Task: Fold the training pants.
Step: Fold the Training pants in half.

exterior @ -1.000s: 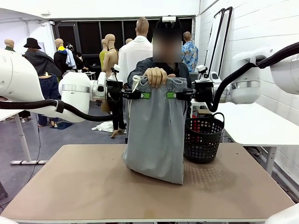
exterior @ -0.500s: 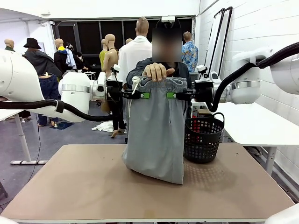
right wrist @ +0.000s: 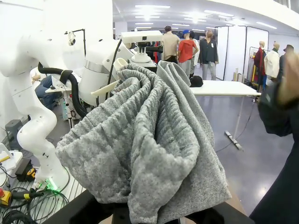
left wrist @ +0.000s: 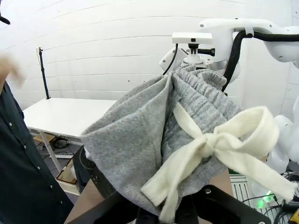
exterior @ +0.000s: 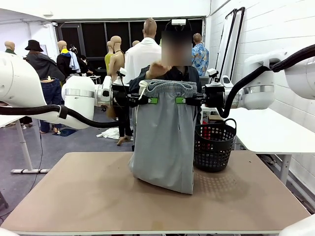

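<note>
The left gripper is closed on the left end of the waistband of the training pants, and the right gripper is closed on the right end of the same waistband. In the front view both grippers are seen at the same height, well above the table, and their green pads are pressed into the grey cloth from the two sides. The waistband is stretched between them and the pants hang straight down; the bottom part hangs flat at or just over the table surface, near the middle of it.

In the left wrist view the gathered waistband and the white drawstring, tied in a bow, are seen just above the jaws, at about 5 o'clock of the picture. In the right wrist view a thick bundle of the grey cloth is held between the jaws.

A black basket stands on the table at 3 o'clock of the pants, just beside the hanging cloth. A person's hand is raised behind the waistband, at about 12 o'clock of it, and is not touching it.
</note>
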Controlling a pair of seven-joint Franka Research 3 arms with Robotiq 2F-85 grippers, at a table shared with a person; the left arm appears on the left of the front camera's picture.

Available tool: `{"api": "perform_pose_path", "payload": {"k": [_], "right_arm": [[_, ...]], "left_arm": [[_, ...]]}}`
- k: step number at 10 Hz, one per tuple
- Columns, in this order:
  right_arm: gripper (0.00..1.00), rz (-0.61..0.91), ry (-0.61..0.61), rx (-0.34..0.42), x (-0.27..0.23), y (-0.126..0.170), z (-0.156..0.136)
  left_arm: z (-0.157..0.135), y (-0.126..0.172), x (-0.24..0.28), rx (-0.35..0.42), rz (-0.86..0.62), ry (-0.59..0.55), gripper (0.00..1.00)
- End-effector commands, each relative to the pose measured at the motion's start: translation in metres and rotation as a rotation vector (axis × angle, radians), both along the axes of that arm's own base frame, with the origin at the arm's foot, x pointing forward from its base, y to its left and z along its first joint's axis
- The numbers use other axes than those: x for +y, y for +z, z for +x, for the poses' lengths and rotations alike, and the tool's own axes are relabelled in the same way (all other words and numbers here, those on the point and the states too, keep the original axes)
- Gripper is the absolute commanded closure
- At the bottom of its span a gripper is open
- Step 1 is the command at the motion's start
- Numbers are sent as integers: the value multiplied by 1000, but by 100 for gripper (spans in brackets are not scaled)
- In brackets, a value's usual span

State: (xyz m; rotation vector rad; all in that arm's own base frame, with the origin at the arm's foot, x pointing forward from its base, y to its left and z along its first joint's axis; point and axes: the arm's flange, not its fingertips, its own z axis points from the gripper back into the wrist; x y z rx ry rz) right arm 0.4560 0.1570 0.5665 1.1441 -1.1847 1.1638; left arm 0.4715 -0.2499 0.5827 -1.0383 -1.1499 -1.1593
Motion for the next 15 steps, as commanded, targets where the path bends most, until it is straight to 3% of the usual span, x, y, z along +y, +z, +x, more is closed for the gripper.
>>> {"api": "perform_pose_path", "payload": {"k": [1, 15], "right_arm": [[100, 15, 2, 1, 2, 2, -1], [100, 15, 2, 1, 2, 2, -1]], "left_arm": [[0, 3, 1, -25, -25, 10, 100], [0, 3, 1, -25, -25, 10, 100]]}}
